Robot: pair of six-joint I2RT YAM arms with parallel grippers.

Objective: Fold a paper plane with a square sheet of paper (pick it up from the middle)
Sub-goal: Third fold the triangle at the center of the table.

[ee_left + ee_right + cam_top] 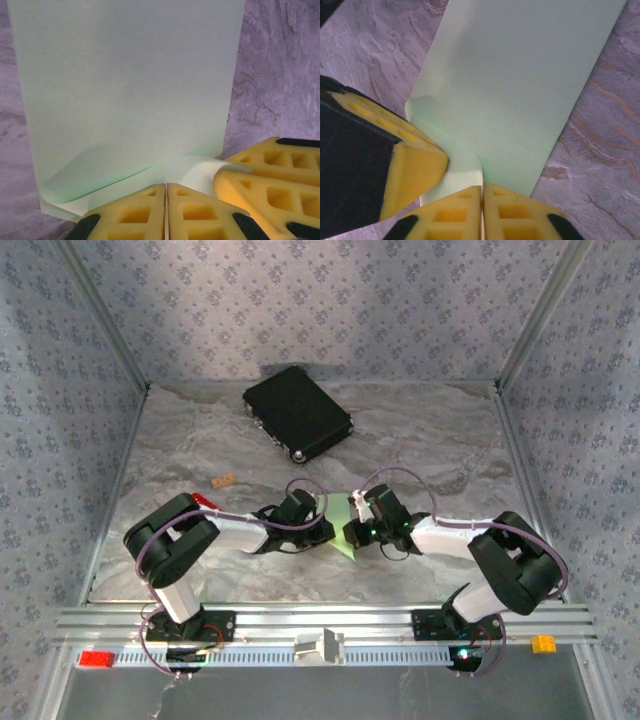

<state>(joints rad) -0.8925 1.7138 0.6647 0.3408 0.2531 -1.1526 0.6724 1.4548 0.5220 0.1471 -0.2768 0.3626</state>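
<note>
The square sheet of paper point(349, 536) is light green and lies low over the marble table between my two grippers. It looks like a long folded rectangle point(125, 85), not a pointed paper plane, with a curled flap at its near edge point(465, 175). My left gripper point(166, 189) is shut, and the paper's edge runs into the seam between its yellow pads. My right gripper point(482, 190) is shut on the same edge, right beside it. The right gripper's fingers point(265, 172) show in the left wrist view. The left gripper's fingers point(407, 162) show in the right wrist view. From above, both grippers point(325, 528) point(357, 530) nearly touch.
A black rectangular case point(297, 412) lies at the back of the table. A small tan piece point(223, 480) and a red object point(205, 502) sit beyond the left arm. A metal rail point(320, 622) runs along the near edge, and patterned walls close in both sides.
</note>
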